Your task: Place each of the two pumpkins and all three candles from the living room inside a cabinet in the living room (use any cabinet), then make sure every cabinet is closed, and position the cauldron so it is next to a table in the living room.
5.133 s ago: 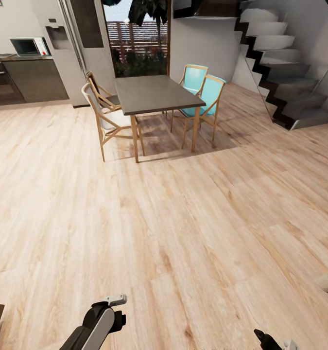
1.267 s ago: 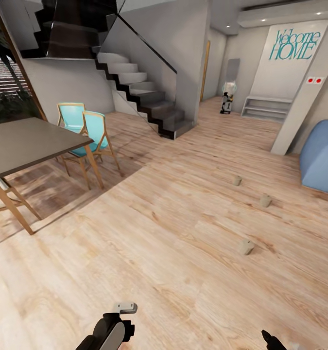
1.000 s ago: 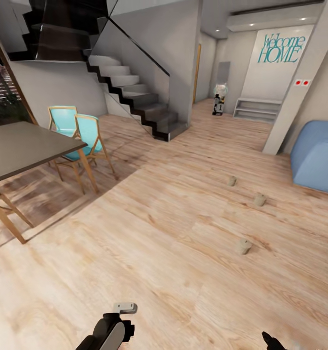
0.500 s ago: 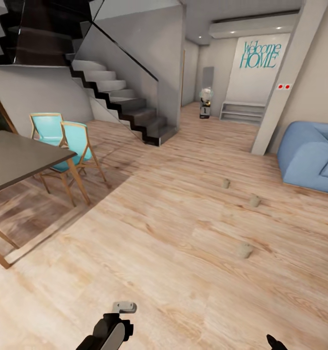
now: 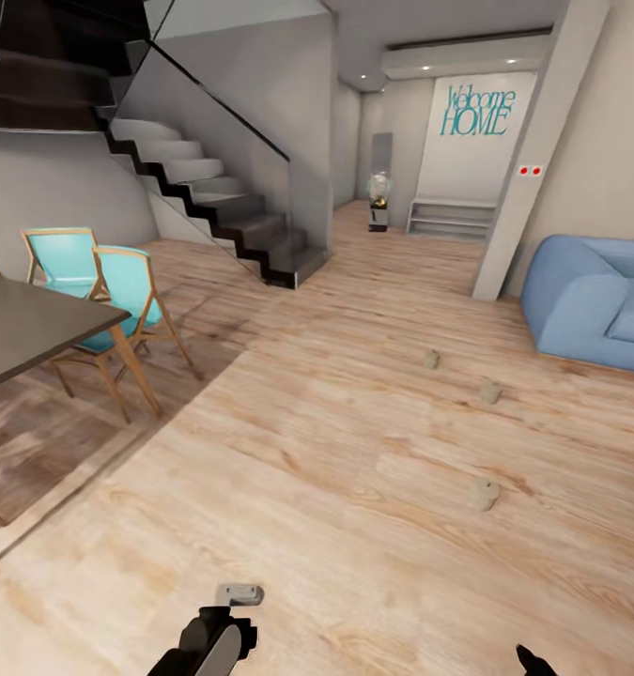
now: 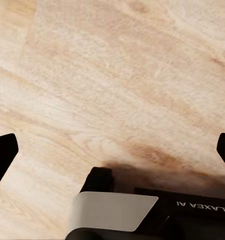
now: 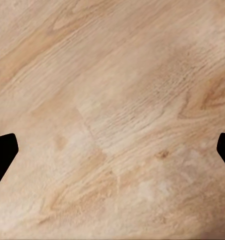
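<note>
Three candles lie apart on the wooden floor in the head view, small squat tan-grey cylinders: one far (image 5: pixel 432 359), one to its right (image 5: pixel 490 391), one nearest me (image 5: pixel 483 494). They are well ahead and between the two arms. My left arm (image 5: pixel 211 640) hangs low at the bottom edge, and a black tip of my right gripper (image 5: pixel 533 662) peeks in at the bottom right. The left gripper (image 6: pixel 114 152) and the right gripper (image 7: pixel 114 150) are both open over bare floor, holding nothing. Pumpkins, cabinet and cauldron are out of view.
A dark dining table (image 5: pixel 25 324) with teal chairs (image 5: pixel 119 282) stands at the left. A staircase (image 5: pixel 213 202) rises behind it. A blue sofa (image 5: pixel 589 300) sits at the right beside a pillar (image 5: pixel 509 188). A low white shelf (image 5: pixel 453 216) lines the hallway wall.
The camera has turned to the right: the table has slid off to the left, and the three candles and the sofa have come into view. Both arms hang as before.
</note>
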You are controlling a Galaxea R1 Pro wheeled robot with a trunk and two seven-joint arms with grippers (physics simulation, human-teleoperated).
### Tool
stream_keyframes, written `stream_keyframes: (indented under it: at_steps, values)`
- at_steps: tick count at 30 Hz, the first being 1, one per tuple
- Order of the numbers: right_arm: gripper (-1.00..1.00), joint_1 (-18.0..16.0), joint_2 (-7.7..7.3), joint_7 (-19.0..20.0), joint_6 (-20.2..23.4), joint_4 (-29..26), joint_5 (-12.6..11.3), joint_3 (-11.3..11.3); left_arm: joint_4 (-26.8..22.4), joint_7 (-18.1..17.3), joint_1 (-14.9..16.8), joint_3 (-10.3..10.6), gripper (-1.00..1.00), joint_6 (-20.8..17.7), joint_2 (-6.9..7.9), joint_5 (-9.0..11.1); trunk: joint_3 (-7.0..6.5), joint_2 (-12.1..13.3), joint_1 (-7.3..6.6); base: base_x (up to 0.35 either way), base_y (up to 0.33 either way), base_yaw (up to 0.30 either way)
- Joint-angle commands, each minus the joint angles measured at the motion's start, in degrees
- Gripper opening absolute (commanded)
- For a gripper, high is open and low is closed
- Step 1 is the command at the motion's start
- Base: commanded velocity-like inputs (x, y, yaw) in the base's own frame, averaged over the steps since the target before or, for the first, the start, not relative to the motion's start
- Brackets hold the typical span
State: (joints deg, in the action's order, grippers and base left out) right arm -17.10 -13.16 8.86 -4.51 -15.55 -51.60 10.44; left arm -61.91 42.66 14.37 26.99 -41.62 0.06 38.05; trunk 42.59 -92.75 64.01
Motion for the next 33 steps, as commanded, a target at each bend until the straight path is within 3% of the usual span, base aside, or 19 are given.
stream_keyframes:
  at_steps: [1,13,33]
  values:
    - [1.00,-0.04,-0.01,0.38,-0.15,0.08,-0.60,0.02,0.02,0.56,0.05,0.14,1.00,0.00,0.02,0.54,0.05,-0.02,0.02,0.261,0.256,-0.011]
    - [1.00,-0.04,-0.02,0.37,-0.15,0.08,-0.57,0.02,0.46,0.58,0.05,0.16,1.00,0.39,0.01,0.54,0.15,-0.02,0.02,0.275,0.167,-0.227]
    - [1.00,-0.04,0.04,0.44,-0.23,0.08,-0.47,0.00,0.56,0.54,0.05,0.18,1.00,1.49,-0.06,0.54,0.15,-0.02,0.02,0.287,-0.052,-0.277]
